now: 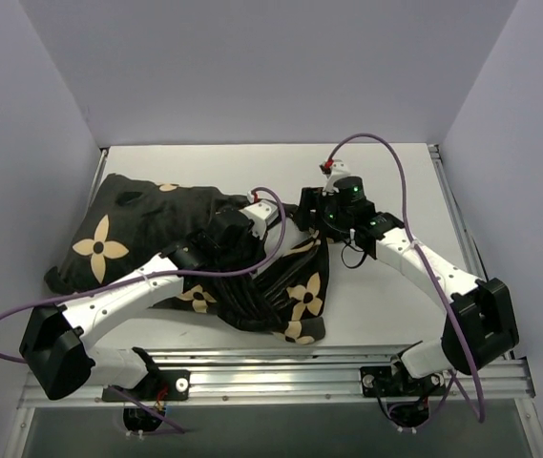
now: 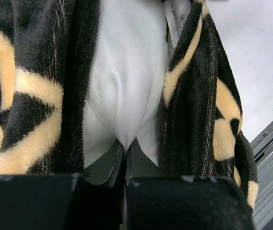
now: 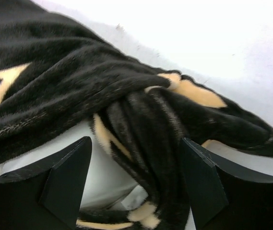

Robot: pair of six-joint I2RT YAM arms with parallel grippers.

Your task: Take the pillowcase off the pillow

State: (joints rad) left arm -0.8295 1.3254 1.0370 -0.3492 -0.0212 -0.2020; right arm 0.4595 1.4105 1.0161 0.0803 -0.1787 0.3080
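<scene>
The black pillowcase (image 1: 137, 224) with tan flower motifs lies across the left and middle of the table, still around the pillow. In the left wrist view the white pillow (image 2: 126, 81) shows through the case's open mouth, between two black flaps (image 2: 198, 120). My left gripper (image 2: 125, 143) is shut on a pinch of the white pillow fabric. My right gripper (image 3: 136, 163) is open, its fingers (image 3: 69, 177) straddling a bunched fold of the pillowcase (image 3: 146, 124) at the opening, with white pillow (image 3: 93, 182) beneath. In the top view the right gripper (image 1: 311, 221) sits at the case's right edge.
The white table (image 1: 386, 181) runs to the back and right of the fabric. An aluminium rail (image 1: 281, 367) lines the near edge. Purple cables (image 1: 386, 153) loop over both arms. White walls close in on three sides.
</scene>
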